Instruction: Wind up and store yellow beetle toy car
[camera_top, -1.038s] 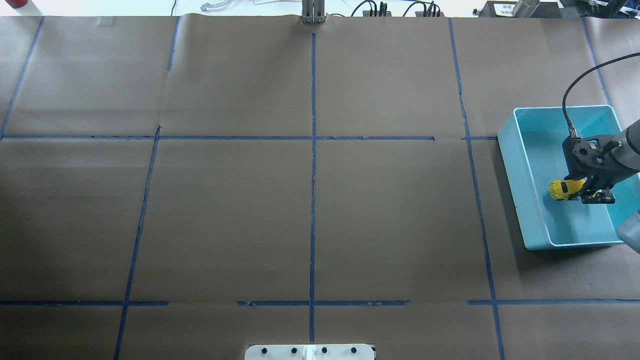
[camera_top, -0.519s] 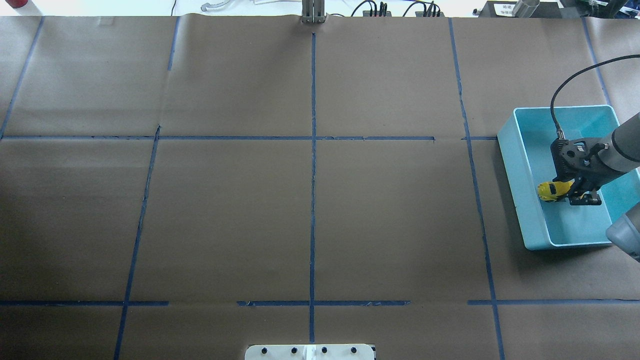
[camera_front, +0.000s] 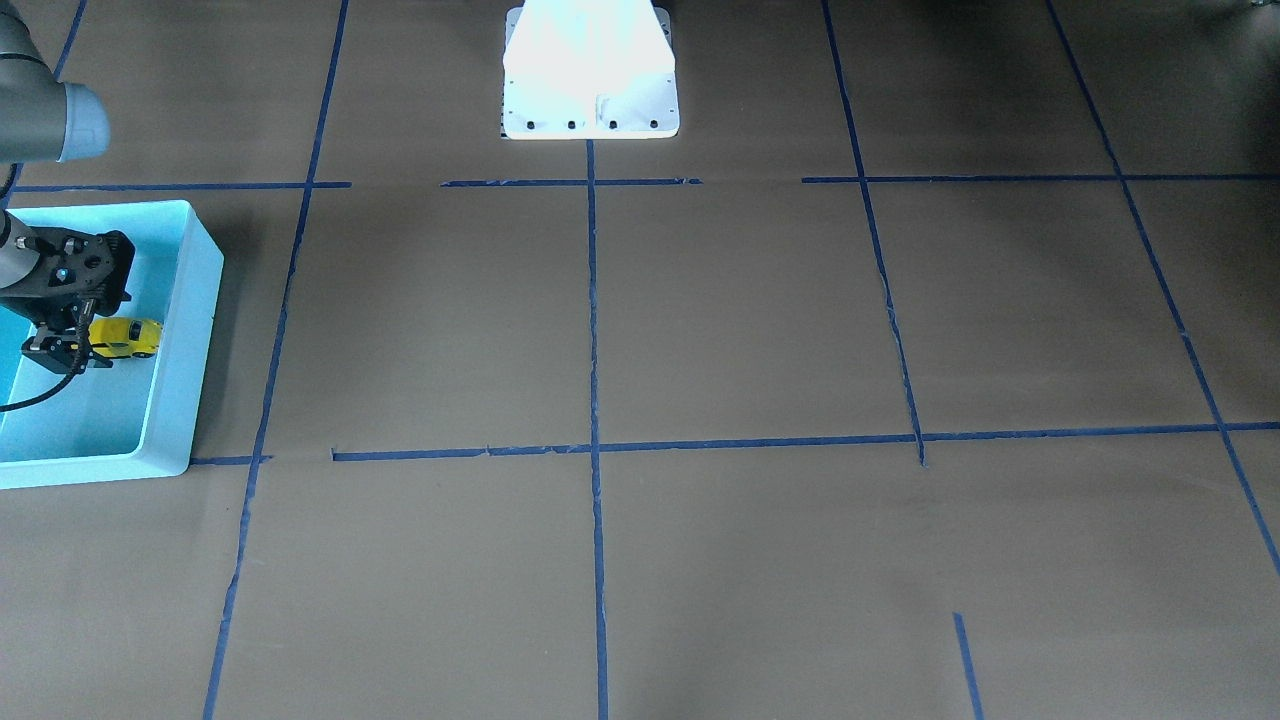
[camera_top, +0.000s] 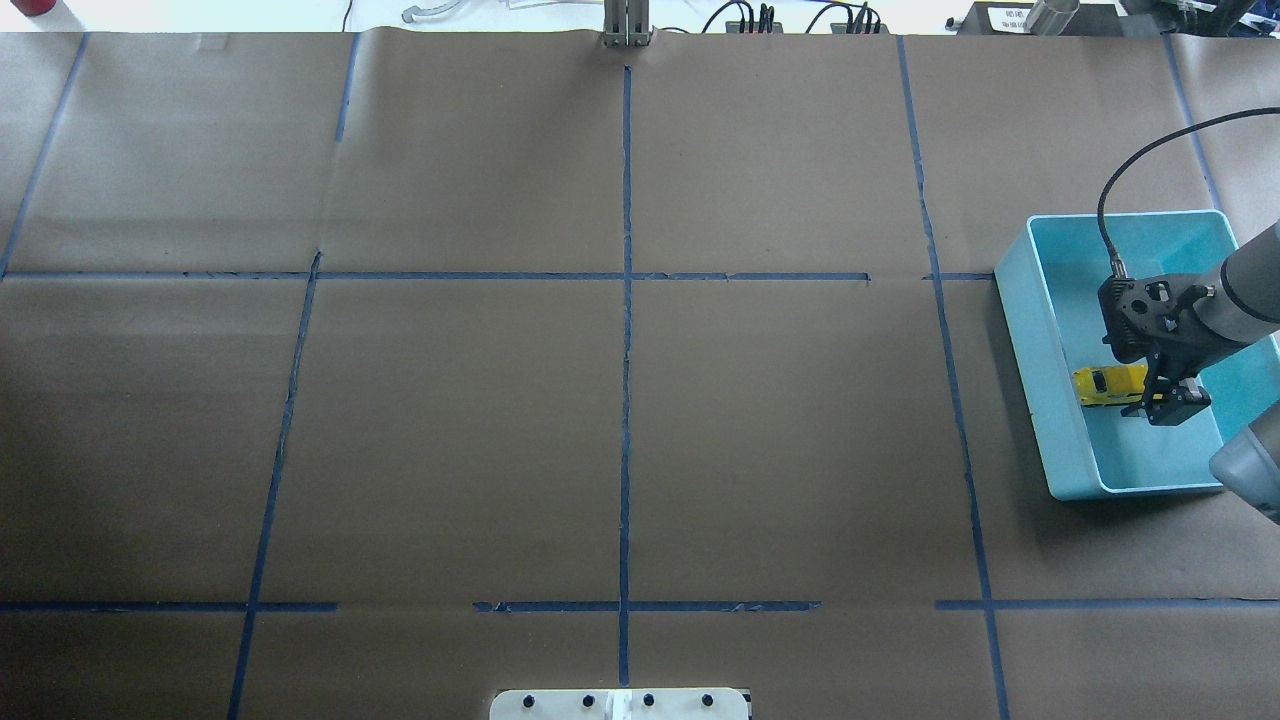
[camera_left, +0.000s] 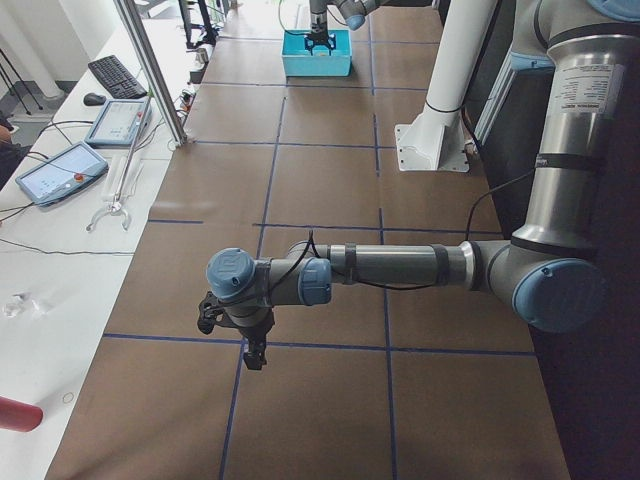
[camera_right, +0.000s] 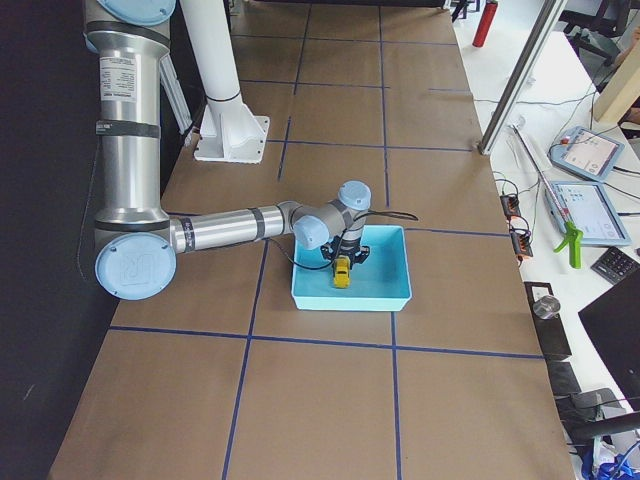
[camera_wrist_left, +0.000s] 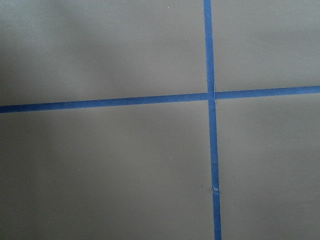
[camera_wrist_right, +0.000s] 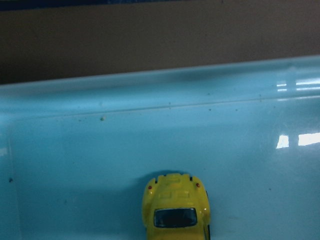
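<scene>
The yellow beetle toy car (camera_top: 1108, 385) lies low inside the light blue bin (camera_top: 1030, 330) at the table's right, near the bin's left wall. My right gripper (camera_top: 1170, 405) reaches down into the bin and is opening, letting go of the car. The right wrist view shows the car's rear (camera_wrist_right: 176, 210) close over the bin floor, with the bin wall (camera_wrist_right: 150, 95) beyond it. The front view shows the car (camera_front: 125, 338) beside the gripper (camera_front: 65, 352). My left gripper (camera_left: 252, 352) hangs over bare table at the far left; I cannot tell whether it is open or shut.
The brown paper table is marked with blue tape lines (camera_top: 626, 300). The white robot base plate (camera_top: 620, 703) sits at the near middle edge. A side bench holds tablets (camera_left: 60, 170) and cables.
My right gripper has opened inside the bin, letting go of the car. The car has gone from tilted to lying level near the bin floor.
</scene>
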